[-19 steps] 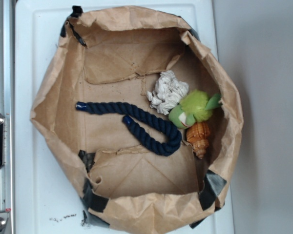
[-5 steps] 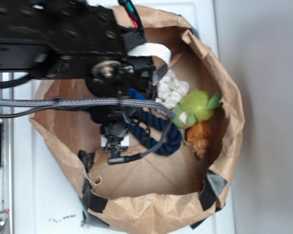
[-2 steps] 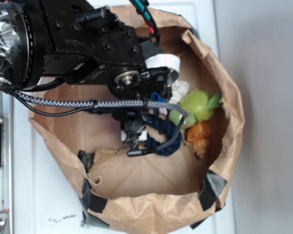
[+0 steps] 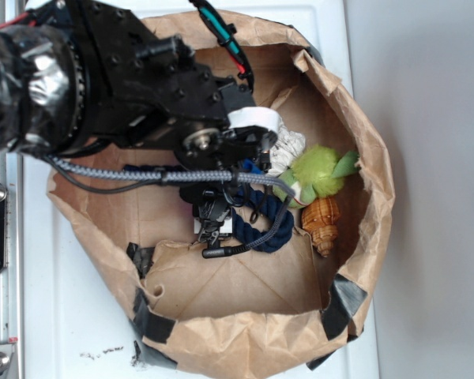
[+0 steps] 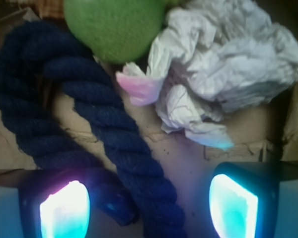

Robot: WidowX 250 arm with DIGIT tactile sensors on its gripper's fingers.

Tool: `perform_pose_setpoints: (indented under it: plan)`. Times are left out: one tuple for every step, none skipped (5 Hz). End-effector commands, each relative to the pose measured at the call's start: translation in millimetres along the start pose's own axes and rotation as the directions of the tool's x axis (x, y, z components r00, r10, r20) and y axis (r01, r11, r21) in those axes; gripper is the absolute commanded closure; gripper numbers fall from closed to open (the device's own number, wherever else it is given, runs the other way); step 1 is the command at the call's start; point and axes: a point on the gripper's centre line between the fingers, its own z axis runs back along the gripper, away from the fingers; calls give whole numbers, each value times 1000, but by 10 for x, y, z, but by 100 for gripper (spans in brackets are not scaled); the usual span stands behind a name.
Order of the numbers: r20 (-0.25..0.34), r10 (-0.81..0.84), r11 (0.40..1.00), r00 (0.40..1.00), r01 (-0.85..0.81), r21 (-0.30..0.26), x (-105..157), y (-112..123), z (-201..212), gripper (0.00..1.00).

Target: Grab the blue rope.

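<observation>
Two views to go on. From the exterior cam, the blue rope (image 4: pixel 268 221) lies on the floor of the paper bag (image 4: pixel 363 158), its bend peeking out right of the arm, next to the green plush (image 4: pixel 320 172) and shell (image 4: pixel 322 223); the gripper (image 4: pixel 215 225) sits directly over it. On the wrist cam, the gripper (image 5: pixel 149 208) is spread wide and empty, and one rope (image 5: pixel 124 148) strand runs lengthwise between the fingers, near the middle of the gap. Crumpled white paper (image 5: pixel 228 74) sits farther off.

Navy twisted blue rope (image 5: pixel 114 134), lime-green plush toy (image 4: pixel 320 170), white crumpled bundle (image 5: pixel 228 64), brown paper bag (image 4: pixel 245 332).
</observation>
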Motion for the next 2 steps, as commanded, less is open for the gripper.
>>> perform_pose_setpoints:
  plan:
    - [62,12,999,998,-14,40,35,-50,24,100]
    - [66,19,999,998,-21,33,23,-56,38,100]
